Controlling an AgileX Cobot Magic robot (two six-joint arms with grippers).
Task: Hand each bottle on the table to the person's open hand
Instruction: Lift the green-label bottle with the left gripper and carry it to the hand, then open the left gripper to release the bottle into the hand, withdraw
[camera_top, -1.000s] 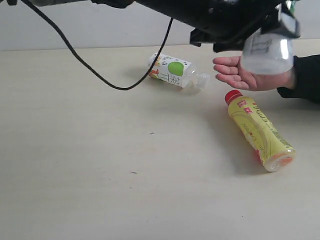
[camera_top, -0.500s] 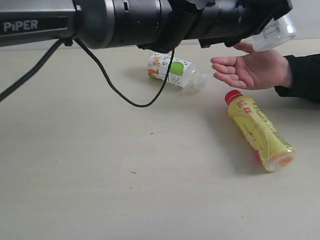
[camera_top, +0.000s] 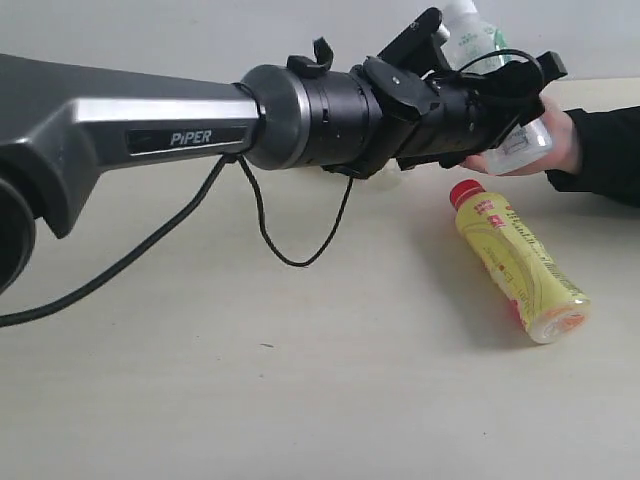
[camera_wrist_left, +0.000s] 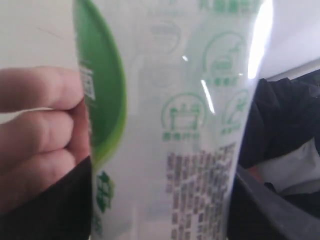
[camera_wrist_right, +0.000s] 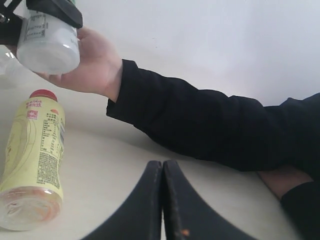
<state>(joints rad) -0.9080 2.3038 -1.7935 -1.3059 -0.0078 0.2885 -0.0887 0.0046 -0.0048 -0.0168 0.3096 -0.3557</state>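
Observation:
My left gripper (camera_top: 508, 100) is shut on a clear bottle with a green-white label (camera_top: 468, 38), reaching across to the right. The bottle (camera_wrist_left: 170, 125) fills the left wrist view between my dark fingers (camera_wrist_left: 45, 205). Its base (camera_wrist_right: 47, 45) hangs in front of the person's open hand (camera_wrist_right: 95, 60), whose fingers (camera_wrist_left: 35, 120) curl against the label. The yellow bottle with a red cap (camera_top: 515, 265) lies on the table (camera_top: 250, 380), also in the right wrist view (camera_wrist_right: 35, 155). My right gripper (camera_wrist_right: 162, 167) is shut and empty, well above the table. The other bottles are hidden or out of view.
The left arm's thick black body (camera_top: 330, 115) spans the far half of the table, with a black cable (camera_top: 270, 240) hanging from it. The person's black sleeve (camera_wrist_right: 210, 120) lies along the table's right side.
The left arm has swung lower and nearer, bringing the green-white bottle down to the person's hand. It now hides the other green-white bottle lying on the table.

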